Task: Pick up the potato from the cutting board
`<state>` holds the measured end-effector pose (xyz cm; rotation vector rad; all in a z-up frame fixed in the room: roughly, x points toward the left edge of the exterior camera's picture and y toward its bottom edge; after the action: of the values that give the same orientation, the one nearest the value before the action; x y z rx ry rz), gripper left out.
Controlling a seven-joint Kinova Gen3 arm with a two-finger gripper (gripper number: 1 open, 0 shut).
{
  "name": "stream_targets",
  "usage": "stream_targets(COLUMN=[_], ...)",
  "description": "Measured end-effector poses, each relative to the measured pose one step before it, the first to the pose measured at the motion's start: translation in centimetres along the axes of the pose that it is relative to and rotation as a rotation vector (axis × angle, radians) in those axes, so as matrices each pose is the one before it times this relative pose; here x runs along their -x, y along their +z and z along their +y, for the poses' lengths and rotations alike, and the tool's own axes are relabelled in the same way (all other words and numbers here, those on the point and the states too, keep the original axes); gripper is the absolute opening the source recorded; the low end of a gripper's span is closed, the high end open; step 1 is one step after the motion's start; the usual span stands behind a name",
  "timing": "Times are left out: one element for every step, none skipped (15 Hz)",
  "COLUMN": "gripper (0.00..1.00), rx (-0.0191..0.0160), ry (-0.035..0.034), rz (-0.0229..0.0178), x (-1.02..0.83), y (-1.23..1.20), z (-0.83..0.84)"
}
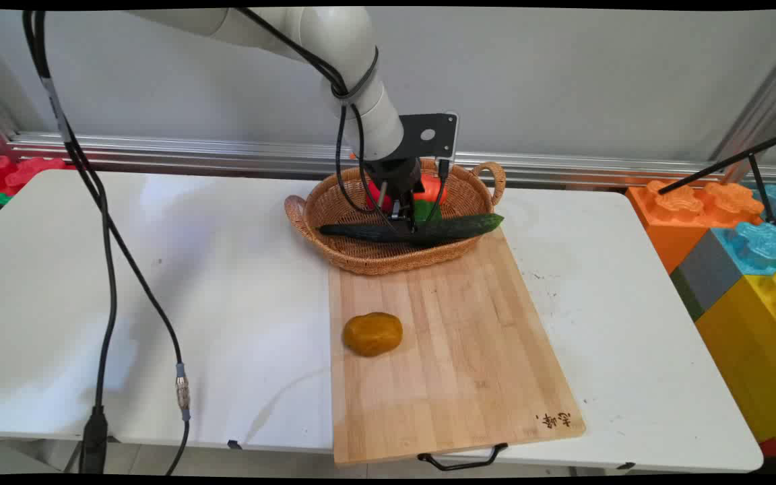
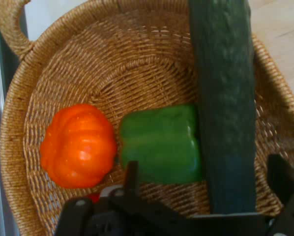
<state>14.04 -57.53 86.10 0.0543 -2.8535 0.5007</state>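
White table (image 1: pixel 159 283) against grey wall w/ metal rail along back edge. Big toy bricks (image 1: pixel 738 256), orange/blue/yellow/grey, stacked off right end; red ones at far left. Wooden cutting board (image 1: pixel 455 350) at table's near-centre, black handle over near edge. Brown-yellow round fruit (image 1: pixel 372 333) on board's left side. Wicker basket (image 1: pixel 334 246) w/ 2 handles at board's far end, near rim overlapping board. In basket: orange-red pepper (image 2: pixel 78 145), green pepper (image 2: pixel 161 142) just beside, dark cucumber (image 2: pixel 225 98) lying across rim to rim, touching green pepper. Gripper (image 1: pixel 403 217) down inside basket, fingers (image 2: pixel 131 177) spread wide either side of cucumber, not clamping it.
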Motion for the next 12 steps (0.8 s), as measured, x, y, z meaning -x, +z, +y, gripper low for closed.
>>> stream_targets(gripper=[1.0,1.0,1.0,1.0,1.0,1.0,1.0,1.0,1.0,1.0,1.0,1.0], rx=[-0.00178,-0.00125,-0.00193,-0.00211,-0.00021,0.00148,0.00235,0.00581,0.01038,0.01342,0.0087,0.01438], ry=[-0.00956,-0.0134,-0.01853,-0.01892,-0.01595,-0.02918,-0.02606,-0.02604,-0.03253,-0.03644,-0.02358,-0.03562], rz=[0.00322,0.00393,0.00533,0.00411,0.00231,0.00145,-0.00006,-0.00282,-0.00508,-0.00585,-0.00218,-0.00134], x=[-0.143,-0.221,-0.31,-0.309,-0.235,-0.345,-0.243,-0.128,-0.071,0.114,0.134,0.374], y=[-0.116,-0.221,-0.325,-0.397,-0.355,-0.733,-0.746,-0.676,-0.841,-0.863,-0.575,-0.845], z=[0.098,0.145,0.2,0.202,0.2,0.402,0.424,0.436,0.617,0.708,0.515,0.792])
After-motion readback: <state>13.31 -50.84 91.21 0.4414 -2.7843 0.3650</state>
